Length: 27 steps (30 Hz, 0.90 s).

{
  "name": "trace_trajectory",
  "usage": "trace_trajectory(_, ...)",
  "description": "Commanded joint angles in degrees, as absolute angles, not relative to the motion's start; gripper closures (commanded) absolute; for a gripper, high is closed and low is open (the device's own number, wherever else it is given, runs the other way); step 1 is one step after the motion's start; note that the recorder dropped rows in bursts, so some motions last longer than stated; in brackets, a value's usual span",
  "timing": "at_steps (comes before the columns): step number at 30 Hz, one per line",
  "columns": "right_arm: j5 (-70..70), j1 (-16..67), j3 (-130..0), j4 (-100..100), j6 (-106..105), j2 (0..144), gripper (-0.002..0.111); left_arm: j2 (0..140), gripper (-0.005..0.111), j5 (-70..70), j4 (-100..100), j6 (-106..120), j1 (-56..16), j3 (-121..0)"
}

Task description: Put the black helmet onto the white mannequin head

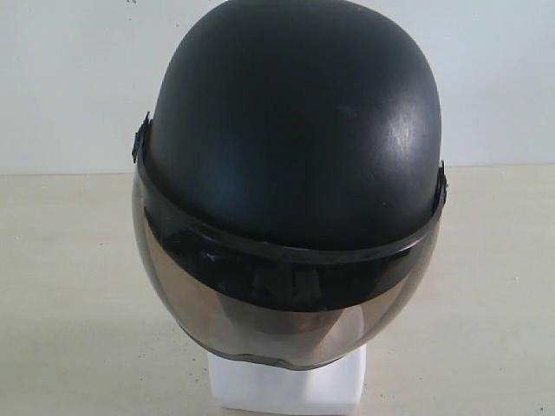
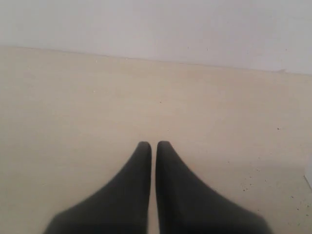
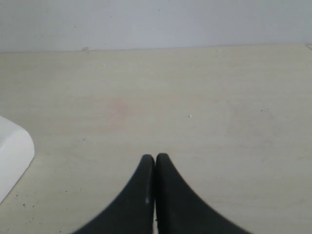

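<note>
Both pressed together: L fingers point(image 2: 138, 187), R fingers point(image 3: 140, 195) | black helmet point(image 1: 295, 130) covers white mannequin head point(image 1: 286, 392), face obscured

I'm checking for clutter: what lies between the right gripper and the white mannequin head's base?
Only bare table, seen in the right wrist view, between the right gripper and the white mannequin head's base.

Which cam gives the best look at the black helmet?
Exterior view: the black helmet fills it, visor down, over the white mannequin head. Neither wrist view shows it: left pincer and right pincer face the table.
</note>
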<state>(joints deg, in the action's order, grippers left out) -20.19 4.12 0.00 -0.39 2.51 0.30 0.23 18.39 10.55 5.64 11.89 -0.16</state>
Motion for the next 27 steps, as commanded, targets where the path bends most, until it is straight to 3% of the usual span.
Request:
trace_trajectory(1, -20.0, 4.0, 0.0, -0.5, 2.6, 0.0, 0.109, 0.0, 0.102, 17.5, 9.4, 6.5, 12.0, 0.0)
trace_trajectory(11, -20.0, 4.0, 0.0, -0.5, 2.6, 0.0, 0.109, 0.0, 0.102, 14.9, 13.2, 7.3, 11.7, 0.0)
trace_trajectory(20, -20.0, 4.0, 0.0, -0.5, 2.6, 0.0, 0.109, 0.0, 0.102, 9.1, 15.4, 7.3, 1.2, 0.0)
trace_trajectory(27, -20.0, 4.0, 0.0, -0.5, 2.6, 0.0, 0.109, 0.0, 0.102, 9.0, 17.2, 7.3, 0.5, 0.0)
